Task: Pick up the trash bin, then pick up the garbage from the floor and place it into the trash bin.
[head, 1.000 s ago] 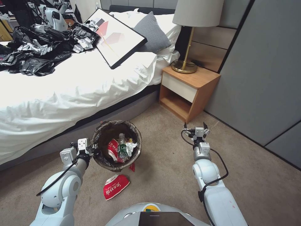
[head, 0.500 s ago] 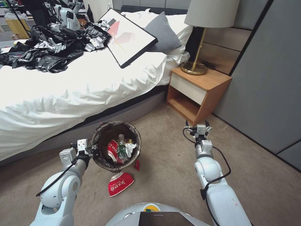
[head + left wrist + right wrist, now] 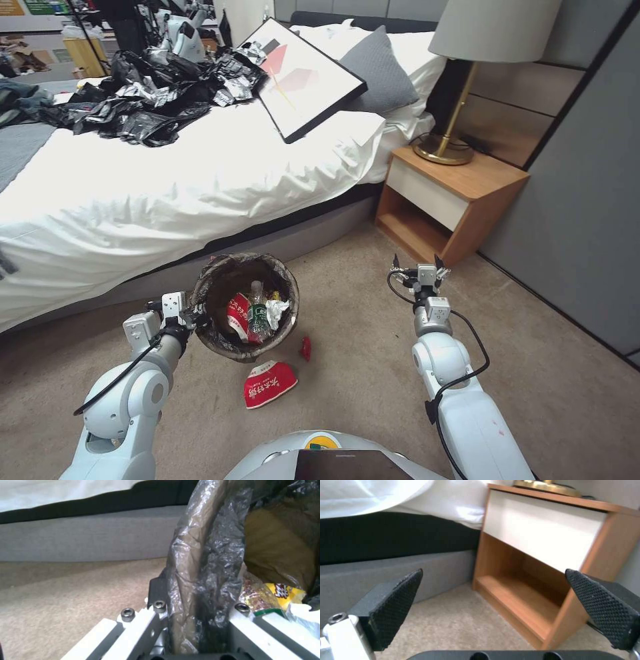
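The trash bin (image 3: 217, 333), wrapped in a dark bag liner, hangs above the carpet before the bed, held by its rim (image 3: 203, 562). My left gripper (image 3: 192, 319) is shut on that rim. Inside the bin lie a red-and-white snack bag (image 3: 237, 315), a clear bottle with a green label (image 3: 257, 315), white tissue (image 3: 277, 308) and a yellow wrapper (image 3: 283, 592). On the floor lie a red-and-white snack bag (image 3: 269, 384) and a tiny red wrapper (image 3: 305, 347), just under the bin's near side. My right gripper (image 3: 419, 261) hangs open and empty to the right, its pads (image 3: 395, 600) facing the nightstand.
The bed (image 3: 167, 193) with white sheets fills the left and back, with black bags (image 3: 160, 93) and a framed picture (image 3: 307, 77) on it. A wooden nightstand (image 3: 453, 200) with a lamp (image 3: 467, 87) stands at the right. Grey wall panels (image 3: 587, 187) close the right side. Open carpet lies between the arms.
The whole scene has shifted to the right in the picture, so the camera has turned left. Both arms keep their poses, the left still gripping the bin.
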